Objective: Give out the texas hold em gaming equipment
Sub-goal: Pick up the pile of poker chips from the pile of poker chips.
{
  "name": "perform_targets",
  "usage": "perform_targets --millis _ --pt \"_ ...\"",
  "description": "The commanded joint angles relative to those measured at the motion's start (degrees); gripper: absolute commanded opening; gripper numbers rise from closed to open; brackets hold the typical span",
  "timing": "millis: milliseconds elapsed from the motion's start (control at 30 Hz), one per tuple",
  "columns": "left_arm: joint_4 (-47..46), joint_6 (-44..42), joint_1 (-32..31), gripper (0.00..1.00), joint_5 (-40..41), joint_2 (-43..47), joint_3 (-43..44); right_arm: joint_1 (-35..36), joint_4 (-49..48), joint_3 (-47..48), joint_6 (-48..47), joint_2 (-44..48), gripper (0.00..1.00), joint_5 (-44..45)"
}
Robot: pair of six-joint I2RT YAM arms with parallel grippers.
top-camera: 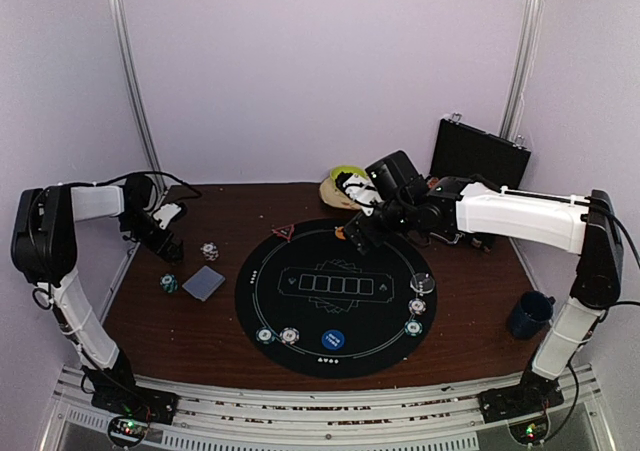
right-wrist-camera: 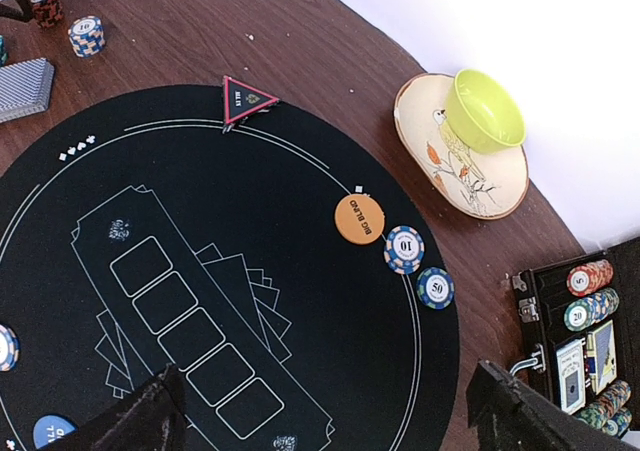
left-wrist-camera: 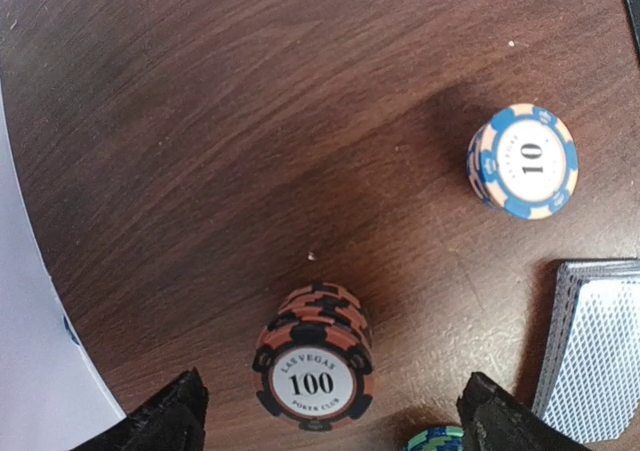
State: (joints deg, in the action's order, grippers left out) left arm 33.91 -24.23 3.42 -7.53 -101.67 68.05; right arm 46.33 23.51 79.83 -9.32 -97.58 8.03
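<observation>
My left gripper (top-camera: 165, 243) is open at the table's left, hovering over an orange-and-black stack of 100 chips (left-wrist-camera: 312, 371) that lies between its fingers (left-wrist-camera: 165, 421). A blue 10 chip stack (left-wrist-camera: 523, 161), the grey-blue card deck (left-wrist-camera: 595, 346) and a green-blue chip (left-wrist-camera: 435, 439) lie beside it. My right gripper (top-camera: 355, 233) is open and empty above the far side of the black round mat (top-camera: 335, 371). Below it lie an orange disc (right-wrist-camera: 359, 219), a 10 chip (right-wrist-camera: 404, 249) and a 50 chip (right-wrist-camera: 435, 288). The red triangle marker (right-wrist-camera: 247, 99) sits on the mat's far rim.
The mat's near rim holds two chips (top-camera: 277, 336), a blue disc (top-camera: 333, 340), a clear disc (top-camera: 422, 282) and more chips (top-camera: 415, 316). A green bowl (right-wrist-camera: 485, 109) on its plate (right-wrist-camera: 440, 171) stands behind the mat. An open black case (right-wrist-camera: 590, 341) with chips is at back right, a dark mug (top-camera: 528, 316) at right.
</observation>
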Motion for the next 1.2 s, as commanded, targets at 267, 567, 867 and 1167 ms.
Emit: perform_targets --millis 267,567,867,1167 --pt "1.4 0.8 0.7 0.79 -2.16 -3.05 3.36 0.26 -1.27 -0.9 -0.44 1.69 1.0 1.64" --pt "1.66 0.85 1.02 0.67 -2.15 -3.44 3.32 0.34 -1.45 -0.99 -0.43 1.69 1.0 1.98" --pt "2.08 0.96 1.42 0.6 -2.34 -3.76 2.92 0.55 -1.7 -1.05 -0.36 1.66 1.0 2.65" --pt "2.29 0.85 1.49 0.51 -2.48 -3.88 2.62 0.7 -1.89 -1.17 -0.36 1.61 1.0 3.18"
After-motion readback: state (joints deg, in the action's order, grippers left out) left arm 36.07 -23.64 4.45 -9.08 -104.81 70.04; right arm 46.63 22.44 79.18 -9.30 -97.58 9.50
